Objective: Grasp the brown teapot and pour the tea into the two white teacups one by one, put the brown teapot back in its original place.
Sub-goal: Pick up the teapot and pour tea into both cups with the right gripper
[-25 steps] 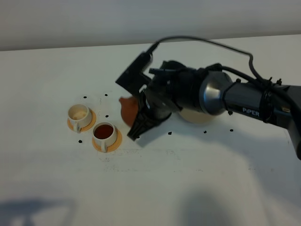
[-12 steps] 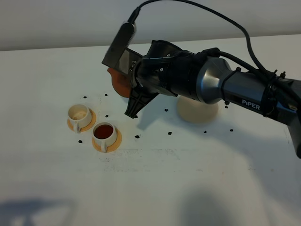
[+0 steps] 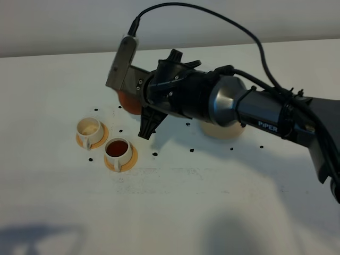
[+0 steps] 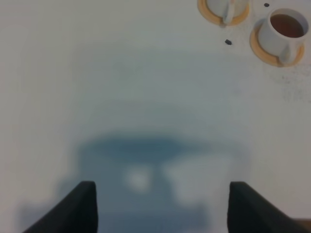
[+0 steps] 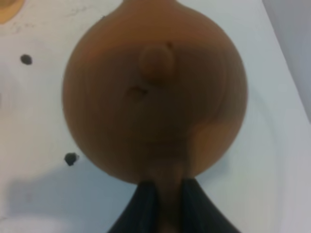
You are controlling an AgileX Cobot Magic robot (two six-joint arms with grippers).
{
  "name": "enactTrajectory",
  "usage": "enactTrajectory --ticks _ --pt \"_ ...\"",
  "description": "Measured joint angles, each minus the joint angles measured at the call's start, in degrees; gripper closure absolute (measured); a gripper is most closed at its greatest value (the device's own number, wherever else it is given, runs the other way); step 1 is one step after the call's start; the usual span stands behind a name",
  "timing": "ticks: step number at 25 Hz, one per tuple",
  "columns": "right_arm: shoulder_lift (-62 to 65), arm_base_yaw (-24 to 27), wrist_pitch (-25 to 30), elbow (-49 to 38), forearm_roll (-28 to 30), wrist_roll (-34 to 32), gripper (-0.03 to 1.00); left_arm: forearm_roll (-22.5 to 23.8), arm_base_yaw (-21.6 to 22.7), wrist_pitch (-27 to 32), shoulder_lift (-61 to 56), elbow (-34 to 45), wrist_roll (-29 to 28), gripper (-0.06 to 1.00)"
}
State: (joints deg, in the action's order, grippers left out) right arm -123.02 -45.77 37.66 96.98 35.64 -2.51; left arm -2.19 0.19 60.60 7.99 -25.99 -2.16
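My right gripper reaches across to the left and is shut on the straight handle of the brown teapot, held above the table behind the two white teacups. In the right wrist view the teapot fills the frame, its handle between my fingers. The far-left cup is empty; the nearer cup holds dark tea. Both stand on orange saucers. The cream-white coaster is partly hidden behind my right arm. My left gripper is open and empty; its view shows both cups, the empty one and the filled one.
Several small black specks lie scattered on the white table around the cups and coaster. The right arm's black cable arcs above the table. A saucer's edge shows in a corner of the right wrist view.
My right gripper has carried the teapot away from the filled cup, back and to the left, and the wrist has turned. The cups have not moved.
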Motion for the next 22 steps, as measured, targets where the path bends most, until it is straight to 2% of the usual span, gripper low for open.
enactTrajectory --ticks 9,22 --pt "-1.1 -3.4 -2.8 0.0 6.8 0.2 0.85 0.0 0.0 0.0 0.0 0.0 0.0 0.38" --pt "-4.0 -5.5 -3.2 0.1 15.9 0.2 0.85 0.0 0.0 0.0 0.0 0.0 0.0 0.38"
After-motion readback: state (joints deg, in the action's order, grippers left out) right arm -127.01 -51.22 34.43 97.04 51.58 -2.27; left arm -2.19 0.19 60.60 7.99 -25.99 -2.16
